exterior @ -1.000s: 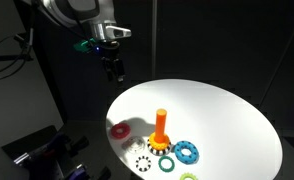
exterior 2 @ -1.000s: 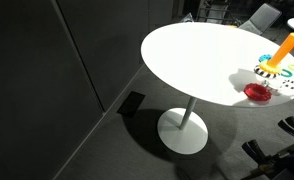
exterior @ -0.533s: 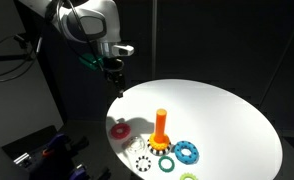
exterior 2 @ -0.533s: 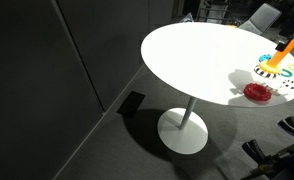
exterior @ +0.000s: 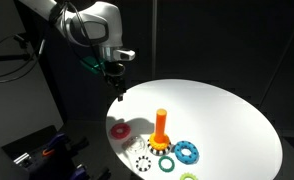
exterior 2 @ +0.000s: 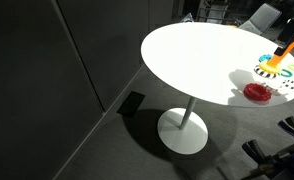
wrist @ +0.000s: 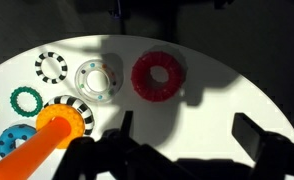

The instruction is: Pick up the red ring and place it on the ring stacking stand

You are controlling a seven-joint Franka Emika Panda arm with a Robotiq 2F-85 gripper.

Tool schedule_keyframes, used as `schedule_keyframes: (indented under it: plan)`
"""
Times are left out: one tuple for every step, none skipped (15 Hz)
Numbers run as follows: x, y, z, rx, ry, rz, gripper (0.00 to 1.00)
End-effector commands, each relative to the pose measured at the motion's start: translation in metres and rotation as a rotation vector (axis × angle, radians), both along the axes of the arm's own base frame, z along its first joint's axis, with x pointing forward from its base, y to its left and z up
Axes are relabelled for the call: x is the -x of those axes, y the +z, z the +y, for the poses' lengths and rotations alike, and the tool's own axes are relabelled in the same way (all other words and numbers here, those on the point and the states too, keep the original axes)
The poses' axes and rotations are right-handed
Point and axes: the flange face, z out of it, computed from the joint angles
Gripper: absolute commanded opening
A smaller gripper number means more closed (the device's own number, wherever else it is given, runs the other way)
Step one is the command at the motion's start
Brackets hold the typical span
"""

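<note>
The red ring (exterior: 118, 128) lies flat near the round white table's edge; it also shows in an exterior view (exterior 2: 256, 92) and the wrist view (wrist: 158, 76). The orange ring stacking stand (exterior: 161, 129) stands upright beside it, with rings round its base; it shows in an exterior view (exterior 2: 283, 50) and lies low left in the wrist view (wrist: 37, 142). My gripper (exterior: 120, 94) hangs above the table's far edge, well above and beyond the red ring. In the wrist view the gripper (wrist: 183, 132) is open and empty, fingers wide apart.
A blue dotted ring (exterior: 187, 152), a green ring (exterior: 164, 163) and a black-and-white ring (exterior: 144, 163) lie round the stand. More rings show in the wrist view: a white disc (wrist: 97, 80), a striped ring (wrist: 53, 66). The white table (exterior: 217, 110) stands on a pedestal (exterior 2: 184, 130).
My gripper has come down and moved toward the table, from high above its far edge to a little lower, still well above it. The rings and stand have not moved.
</note>
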Motion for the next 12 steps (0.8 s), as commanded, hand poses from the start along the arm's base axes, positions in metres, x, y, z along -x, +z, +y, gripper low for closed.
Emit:
schedule_keyframes:
  plan:
    - [0.000, 0.000, 0.000, 0.000, 0.000, 0.001, 1.00]
    - [-0.001, -0.006, -0.001, 0.012, -0.017, 0.016, 1.00]
    - [-0.003, -0.014, -0.002, 0.010, -0.018, 0.029, 1.00]
    - [-0.003, -0.021, -0.003, 0.007, -0.018, 0.042, 1.00]
    - [-0.003, -0.029, -0.004, 0.007, -0.022, 0.051, 1.00]
    - [-0.004, -0.037, -0.005, 0.011, -0.028, 0.055, 1.00]
    - [-0.004, -0.044, -0.005, 0.008, -0.032, 0.061, 1.00]
    - [-0.005, -0.052, -0.006, 0.011, -0.036, 0.057, 1.00]
    - [-0.007, -0.059, -0.007, 0.010, -0.038, 0.052, 1.00]
    - [-0.008, -0.065, -0.007, 0.013, -0.042, 0.043, 1.00]
    - [-0.009, -0.071, -0.006, 0.015, -0.044, 0.037, 1.00]
    - [-0.010, -0.077, -0.006, 0.021, -0.048, 0.031, 1.00]
